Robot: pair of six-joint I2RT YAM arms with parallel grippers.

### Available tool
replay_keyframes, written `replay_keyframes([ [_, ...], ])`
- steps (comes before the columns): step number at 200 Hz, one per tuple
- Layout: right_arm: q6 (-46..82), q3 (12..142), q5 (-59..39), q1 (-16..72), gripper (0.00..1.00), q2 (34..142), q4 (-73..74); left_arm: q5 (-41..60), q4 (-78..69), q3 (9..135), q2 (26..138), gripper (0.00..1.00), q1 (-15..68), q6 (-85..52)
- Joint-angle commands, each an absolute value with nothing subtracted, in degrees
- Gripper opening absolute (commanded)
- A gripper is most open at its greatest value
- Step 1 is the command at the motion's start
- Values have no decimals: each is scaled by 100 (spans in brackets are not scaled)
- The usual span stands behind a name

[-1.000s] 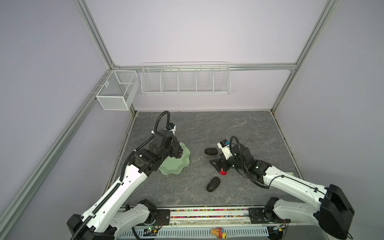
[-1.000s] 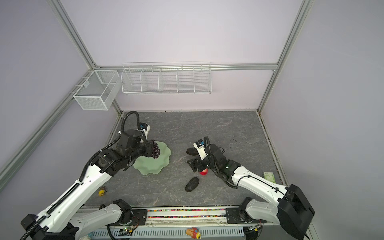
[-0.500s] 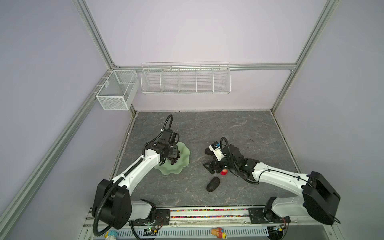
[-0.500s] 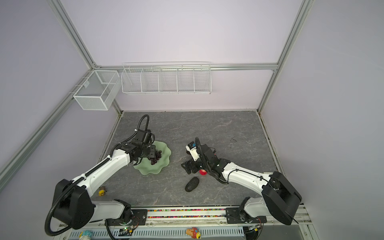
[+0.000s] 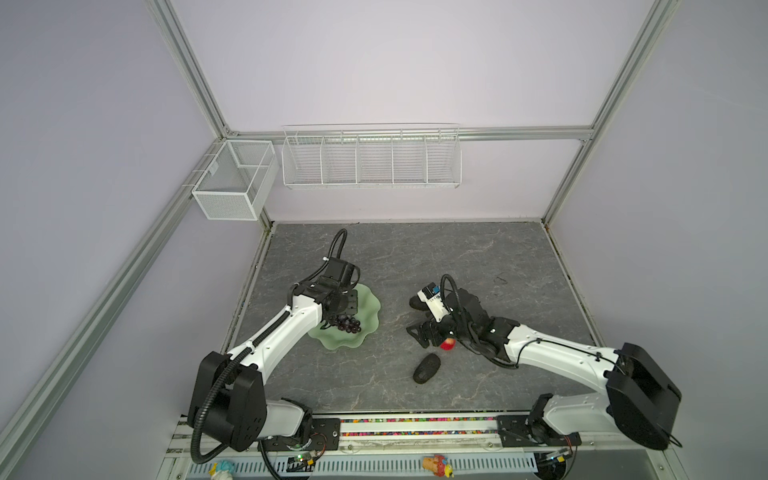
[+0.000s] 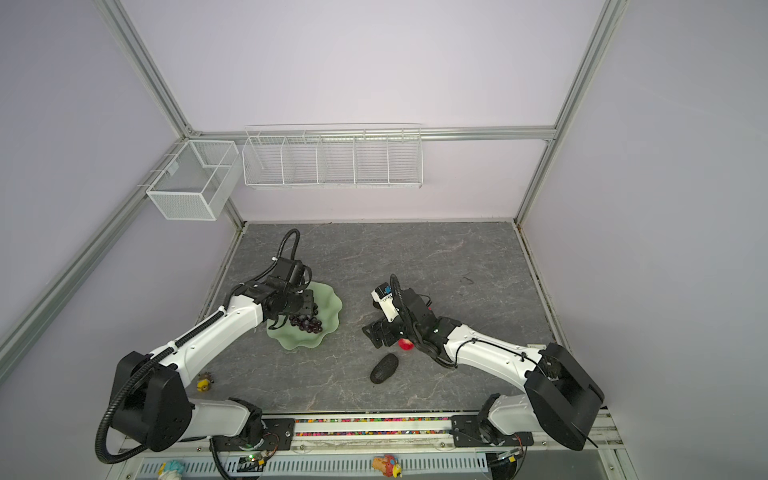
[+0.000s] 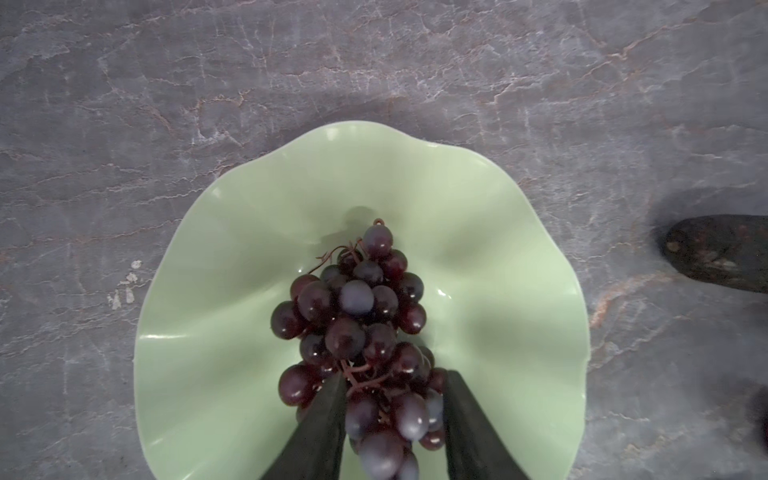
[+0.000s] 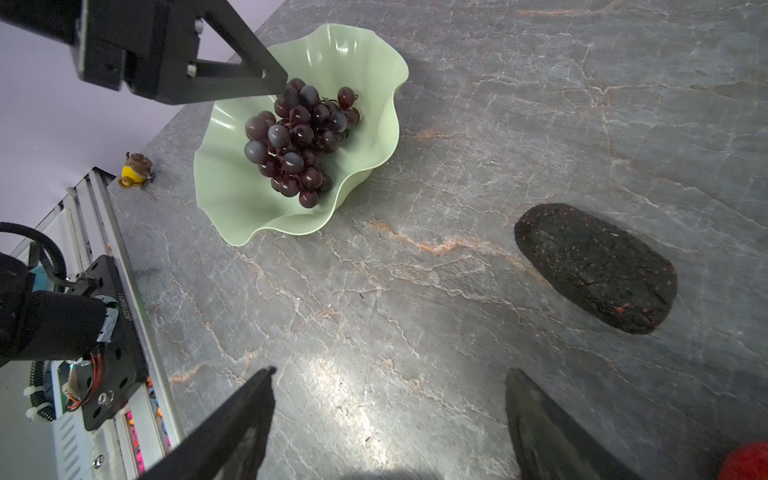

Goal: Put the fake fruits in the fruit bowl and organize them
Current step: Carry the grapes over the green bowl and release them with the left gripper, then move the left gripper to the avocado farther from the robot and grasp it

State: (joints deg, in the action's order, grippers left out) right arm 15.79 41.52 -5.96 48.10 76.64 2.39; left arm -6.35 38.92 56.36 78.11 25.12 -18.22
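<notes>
The bunch of dark purple grapes (image 5: 347, 325) (image 6: 307, 324) (image 7: 357, 307) (image 8: 295, 137) lies inside the pale green fruit bowl (image 5: 370, 303) (image 6: 332, 303) (image 7: 208, 249) (image 8: 232, 199). My left gripper (image 5: 343, 313) (image 6: 301, 311) (image 7: 395, 376) hangs over the bowl, open, its fingers either side of the bunch's stem end. My right gripper (image 5: 424, 333) (image 6: 380, 333) (image 8: 390, 372) is open low over bare table. A red apple (image 5: 447, 344) (image 6: 406, 344) (image 8: 748, 461) lies just beside it. One blackish avocado (image 5: 427, 368) (image 6: 384, 368) (image 8: 594, 266) lies in front; another (image 5: 415, 302) peeks out behind the right wrist.
A small yellow toy figure (image 6: 203, 381) (image 8: 135, 170) stands at the table's left front edge. Two white wire baskets (image 5: 370, 160) (image 5: 232, 180) hang on the back and left walls. The front rail (image 5: 415, 432) runs along the near edge.
The left gripper came down with the grapes into the bowl and its jaws have spread apart. The right arm shifted slightly left and lower beside the apple.
</notes>
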Motion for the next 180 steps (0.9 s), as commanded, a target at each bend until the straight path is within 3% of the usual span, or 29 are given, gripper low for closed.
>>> replay_keyframes([
  [1, 1467, 4120, -479, 4838, 88, 7435, 212, 23, 3850, 5812, 7639, 40, 2524, -1828],
  [31, 1646, 3792, 2, 4767, 88, 7022, 114, 297, 3423, 6143, 7865, 43, 3215, -1901],
  [81, 2029, 3207, 252, 4191, 89, 5991, -710, 477, 3467, 7643, 9666, 51, 4225, -1351],
  [128, 2168, 2757, 355, 3754, 89, 4915, -1303, 745, 3931, 8790, 11060, 65, 4355, -85],
  [180, 2172, 2698, 388, 3706, 89, 4739, -1382, 903, 4156, 9222, 11592, 70, 4384, 822],
])
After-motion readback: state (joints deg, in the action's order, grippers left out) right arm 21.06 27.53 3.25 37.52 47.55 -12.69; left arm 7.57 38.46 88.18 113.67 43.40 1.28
